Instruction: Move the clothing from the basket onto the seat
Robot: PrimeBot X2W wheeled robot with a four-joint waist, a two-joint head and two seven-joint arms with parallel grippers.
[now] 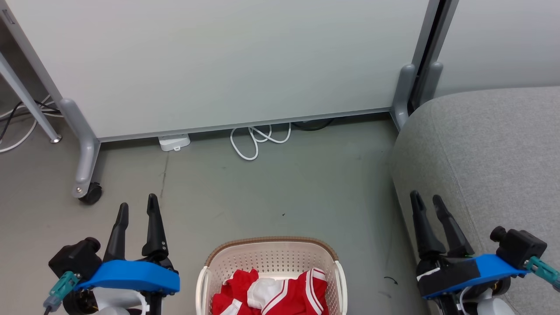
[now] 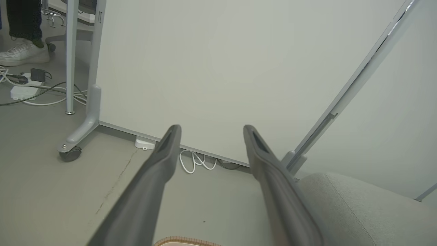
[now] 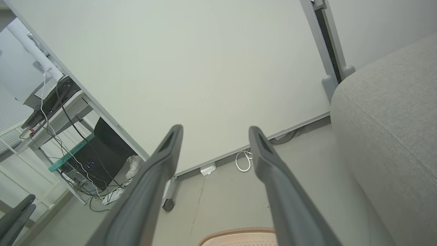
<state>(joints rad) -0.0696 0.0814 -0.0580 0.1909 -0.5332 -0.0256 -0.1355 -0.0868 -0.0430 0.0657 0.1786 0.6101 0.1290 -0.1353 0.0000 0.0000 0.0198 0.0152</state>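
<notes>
While both arms are hovering low at the near edge of the scene, the clothing (image 1: 280, 294) is lying bunched inside the basket (image 1: 271, 242), its red folds and white stripe trim piling toward the near side. The basket is sitting on the grey floor (image 1: 284, 188) at the near centre, between the two grippers and touching neither.

The left gripper (image 1: 138, 200) is floating to the left of the basket, close to its rim and reaching a little farther out. Its two dark fingers are pointing toward the far partition panel (image 1: 218, 65), spread apart with nothing between them. The right gripper (image 1: 425, 195) is hanging to the right of the basket, well apart from the clothing, its fingers likewise parted and gripping nothing. From the head camera it is overlapping the near left flank of the seat (image 1: 490, 148); whether it is touching the fabric cannot be told.

The seat is standing to the right of the basket, with a strip of bare floor separating them. Through each wrist camera the basket's brown rim is peeking in at the bottom edge below the open fingers, and the seat is rising on the right.

At the far side, the panel is resting on grey legs, one with a dark caster (image 1: 92, 193), and a white cable (image 1: 258, 142) is looping out beneath its lower edge. Beyond the panel's left end, a person's white shoe (image 2: 24, 53) is showing through the left wrist camera.
</notes>
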